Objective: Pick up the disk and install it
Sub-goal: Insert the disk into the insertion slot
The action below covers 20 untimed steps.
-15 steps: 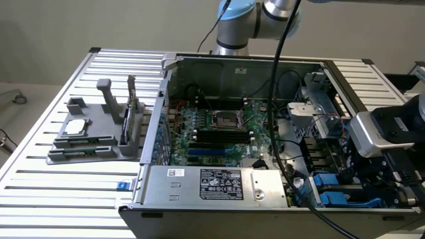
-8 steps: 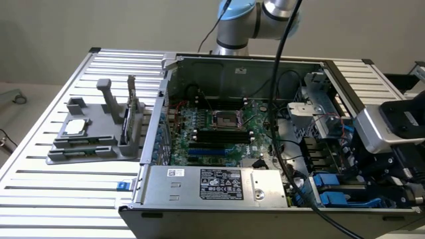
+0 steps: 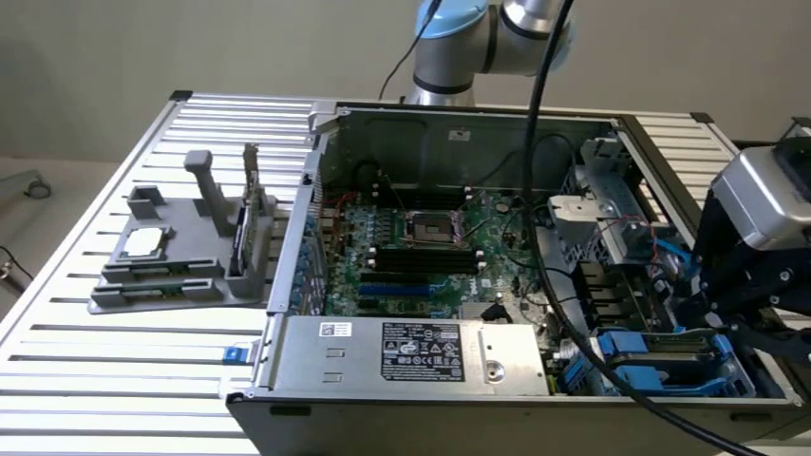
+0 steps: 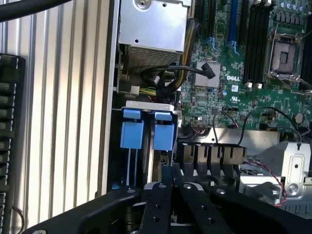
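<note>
Disk (image 3: 662, 353), framed by its blue carrier, sits in the drive bay at the near corner of the open computer case (image 3: 457, 133) on the exterior view's right, just beside the silver power supply (image 3: 419, 353). In the wrist view two blue carrier ends (image 4: 163, 136) stand side by side in that bay. Tool (image 4: 171, 170) closed, fingers drawn together with nothing seen between them, tip close over the bay by the carrier ends; contact cannot be told. Case lies on the slatted tabletop (image 3: 127, 380); grey parts holder (image 3: 178, 280) with a small silver chip (image 3: 143, 242) well apart, on the exterior view's left.
</note>
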Motion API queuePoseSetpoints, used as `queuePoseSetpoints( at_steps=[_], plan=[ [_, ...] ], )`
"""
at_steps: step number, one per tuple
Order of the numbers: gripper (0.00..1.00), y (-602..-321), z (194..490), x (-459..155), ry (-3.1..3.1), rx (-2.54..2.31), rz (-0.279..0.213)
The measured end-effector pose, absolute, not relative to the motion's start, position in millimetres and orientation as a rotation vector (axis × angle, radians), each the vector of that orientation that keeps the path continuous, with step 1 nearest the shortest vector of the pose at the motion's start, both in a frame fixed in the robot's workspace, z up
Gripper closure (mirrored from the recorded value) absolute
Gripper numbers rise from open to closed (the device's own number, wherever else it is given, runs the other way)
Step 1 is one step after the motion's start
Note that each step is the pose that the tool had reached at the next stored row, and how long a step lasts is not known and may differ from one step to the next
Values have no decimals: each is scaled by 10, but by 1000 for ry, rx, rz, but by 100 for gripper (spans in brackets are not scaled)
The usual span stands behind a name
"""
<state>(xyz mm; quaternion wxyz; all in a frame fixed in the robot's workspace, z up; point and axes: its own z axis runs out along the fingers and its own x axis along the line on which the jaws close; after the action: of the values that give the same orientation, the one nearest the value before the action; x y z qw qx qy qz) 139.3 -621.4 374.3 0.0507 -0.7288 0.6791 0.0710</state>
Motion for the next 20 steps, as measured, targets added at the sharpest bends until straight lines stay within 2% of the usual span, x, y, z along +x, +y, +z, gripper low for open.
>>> queuePoseSetpoints(
  at_steps=[20],
  plan=[
    [86, -6224, 3850, 1393, 2299, -1968, 214]
  ],
)
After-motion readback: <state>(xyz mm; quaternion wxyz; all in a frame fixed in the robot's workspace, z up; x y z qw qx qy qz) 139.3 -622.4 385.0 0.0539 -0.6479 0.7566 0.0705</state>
